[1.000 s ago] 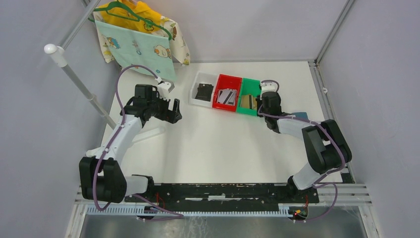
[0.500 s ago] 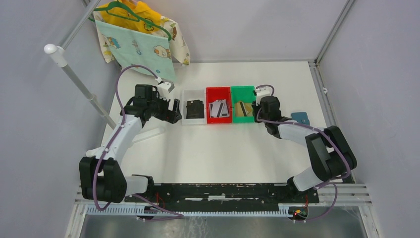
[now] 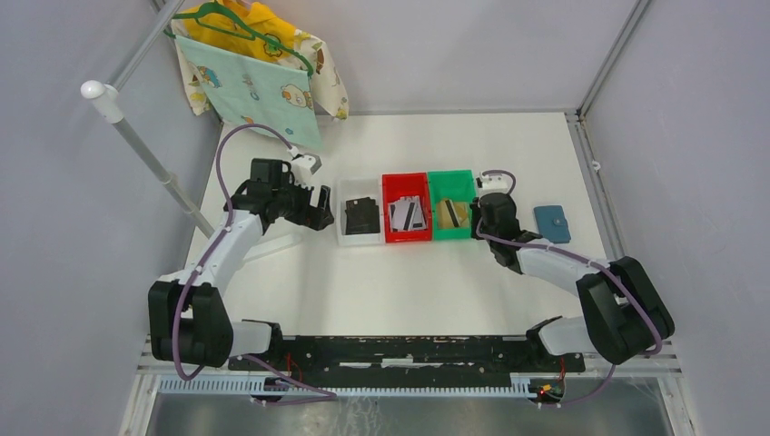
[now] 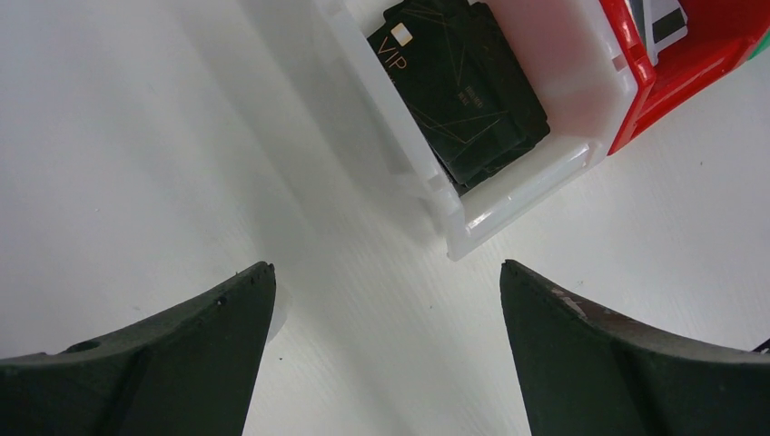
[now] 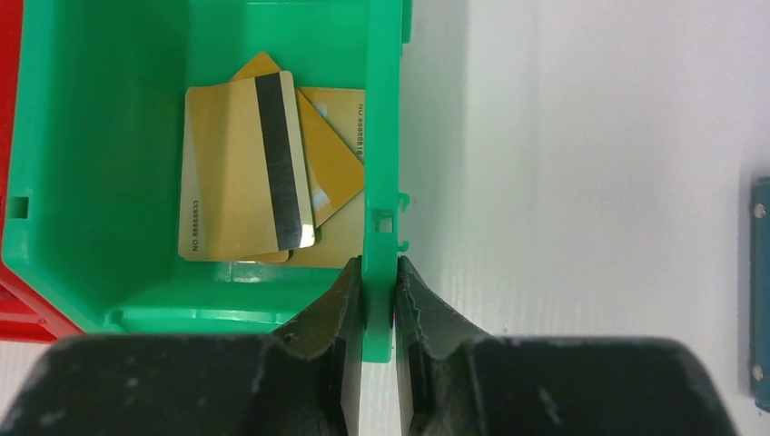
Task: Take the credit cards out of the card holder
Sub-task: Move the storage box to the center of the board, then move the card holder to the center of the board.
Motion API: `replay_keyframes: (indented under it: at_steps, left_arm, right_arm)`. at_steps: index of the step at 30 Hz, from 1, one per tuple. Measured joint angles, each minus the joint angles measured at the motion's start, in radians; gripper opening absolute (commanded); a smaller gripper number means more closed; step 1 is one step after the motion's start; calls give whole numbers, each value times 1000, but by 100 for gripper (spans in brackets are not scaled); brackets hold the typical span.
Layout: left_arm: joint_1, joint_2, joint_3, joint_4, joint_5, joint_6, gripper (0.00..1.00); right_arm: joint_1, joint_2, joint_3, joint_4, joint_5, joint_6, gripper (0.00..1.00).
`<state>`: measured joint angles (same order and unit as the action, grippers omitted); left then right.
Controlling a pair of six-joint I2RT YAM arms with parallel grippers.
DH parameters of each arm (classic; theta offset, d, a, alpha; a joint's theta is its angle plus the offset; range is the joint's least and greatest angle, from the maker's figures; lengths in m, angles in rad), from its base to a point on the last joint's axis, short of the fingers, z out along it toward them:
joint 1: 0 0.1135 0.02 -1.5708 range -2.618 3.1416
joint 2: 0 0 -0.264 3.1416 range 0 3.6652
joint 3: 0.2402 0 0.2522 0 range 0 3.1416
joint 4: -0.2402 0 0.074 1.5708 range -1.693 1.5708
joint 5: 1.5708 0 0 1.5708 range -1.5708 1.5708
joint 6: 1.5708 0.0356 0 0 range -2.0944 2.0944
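Three bins [image 3: 407, 238], one card holder [image 3: 551, 222]; right fingers [image 5: 320, 356] pinch the green bin [image 5: 385, 109].

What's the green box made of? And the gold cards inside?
The green bin looks like hard moulded plastic: smooth, slightly shiny walls with small slots in the rim. The gold cards look like thin, stiff plastic with a satin finish; one shows a dark magnetic stripe and printed numbers. Probably not real metal.

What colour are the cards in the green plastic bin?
Gold-tan plastic cards, best seen in the right wrist view.
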<state>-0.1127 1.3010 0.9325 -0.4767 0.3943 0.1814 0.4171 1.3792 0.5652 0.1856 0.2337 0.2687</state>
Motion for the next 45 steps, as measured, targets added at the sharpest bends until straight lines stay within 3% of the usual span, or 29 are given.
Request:
replay_keyframes:
  at_steps: [3,10,13,18,24,28,45]
  left_arm:
    - [0,9,-9,-1,0,0,97]
    - [0,9,-10,0,0,0,97]
    - [0,9,-10,-1,4,0,97]
    - [0,9,-10,-1,10,0,98]
    - [0,8,-10,-12,18,1,99]
    - [0,-1,-10,-22,40,1,100]
    - [0,-10,22,-69,88,22,100]
  right_arm:
    - [18,-18,-16,-1,61,24,16]
    - [23,-40,-11,-24,172,69,82]
    - [23,-79,11,-68,225,82,93]
    - [-11,-117,97,-175,278,84,98]
    - [-250,-107,172,-279,254,86,98]
    - [-343,-4,255,-351,248,85,98]
    - [-534,325,474,-435,174,45,98]
